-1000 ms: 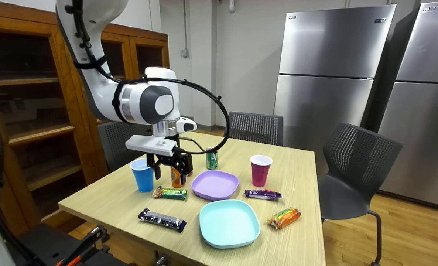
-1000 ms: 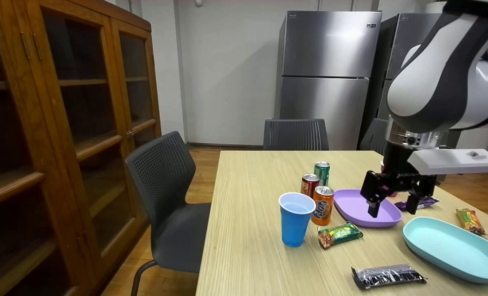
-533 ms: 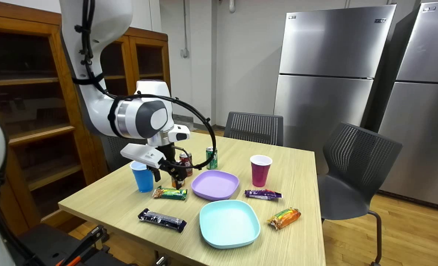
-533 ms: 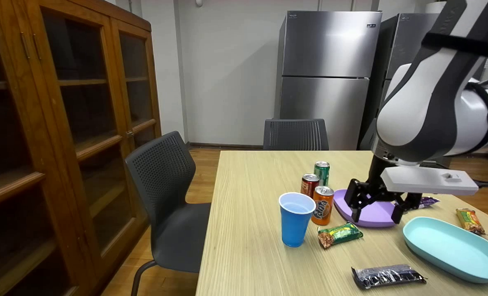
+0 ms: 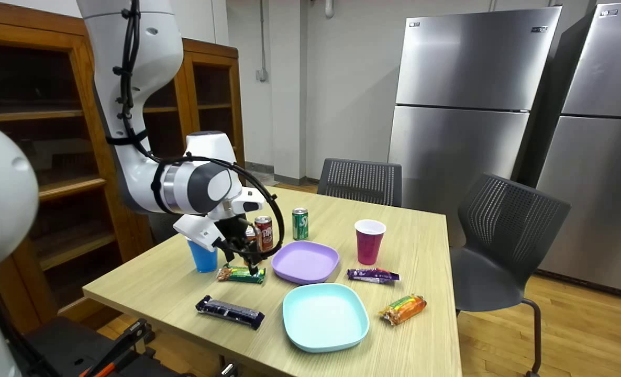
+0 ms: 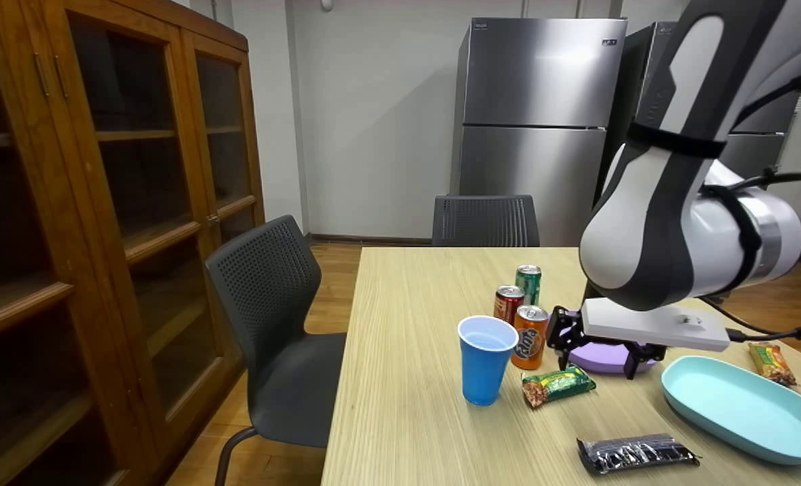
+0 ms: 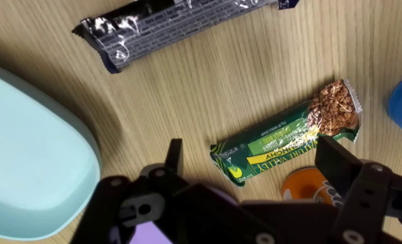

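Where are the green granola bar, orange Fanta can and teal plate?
Green granola bar (image 7: pixel 284 139), in the wrist view: middle of the wrapper.
Orange Fanta can (image 6: pixel 529 340), in an exterior view: printed side.
Teal plate (image 5: pixel 325 316), in an exterior view: bare middle.

Both exterior views look slightly down across the bench (image 5: pixel 420 246) from close by, facing the steel refrigerator (image 5: pixel 462 152). The wrist view, much nearer, looks steeply down past the tool (image 7: pixel 250 140) (along the frame's bottom) at the green-wrapped bar (image 7: pixel 284 137); all 3 views share that bar.
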`<state>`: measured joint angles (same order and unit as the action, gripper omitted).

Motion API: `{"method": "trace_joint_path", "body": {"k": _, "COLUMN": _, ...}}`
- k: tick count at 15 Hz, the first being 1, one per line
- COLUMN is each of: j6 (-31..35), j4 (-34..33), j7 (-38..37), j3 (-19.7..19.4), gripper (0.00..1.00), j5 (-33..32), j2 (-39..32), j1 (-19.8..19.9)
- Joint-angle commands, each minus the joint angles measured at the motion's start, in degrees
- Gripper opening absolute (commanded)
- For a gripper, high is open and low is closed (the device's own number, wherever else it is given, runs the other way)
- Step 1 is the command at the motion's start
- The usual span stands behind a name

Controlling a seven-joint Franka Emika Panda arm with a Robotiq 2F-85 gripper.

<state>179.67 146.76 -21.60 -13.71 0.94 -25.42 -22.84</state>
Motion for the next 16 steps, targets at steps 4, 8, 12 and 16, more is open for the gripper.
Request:
{"method": "trace_joint_path", "body": {"k": 4, "j6": -0.16, "j4": -5.89, "j7": -3.12, "j3": -0.08, "gripper": 1.00, "j5": 8.25, "j2": -6.31, "j1": -3.53}}
{"method": "trace_joint_path", "body": {"k": 8, "j6": -0.30, "j4": -8.95, "j7": -4.32, "j3": 0.40, "gripper": 1.00, "j5": 11.30, "j2": -8.69, "j1": -3.25}}
{"method": "trace_joint_path", "body": {"k": 12, "j6": -0.76, "j4": -11.53, "j7": -5.40, "j3": 0.75, "gripper": 1.00, "j5": 13.24, "j2": -10.80, "j1": -3.38}}
{"method": "trace_joint_path", "body": {"k": 16, "j6": -1.09, "j4": -13.54, "j7": -6.27, "j3": 1.10, "gripper": 1.00, "j5": 14.20, "j2": -12.62, "j1": -3.51}}
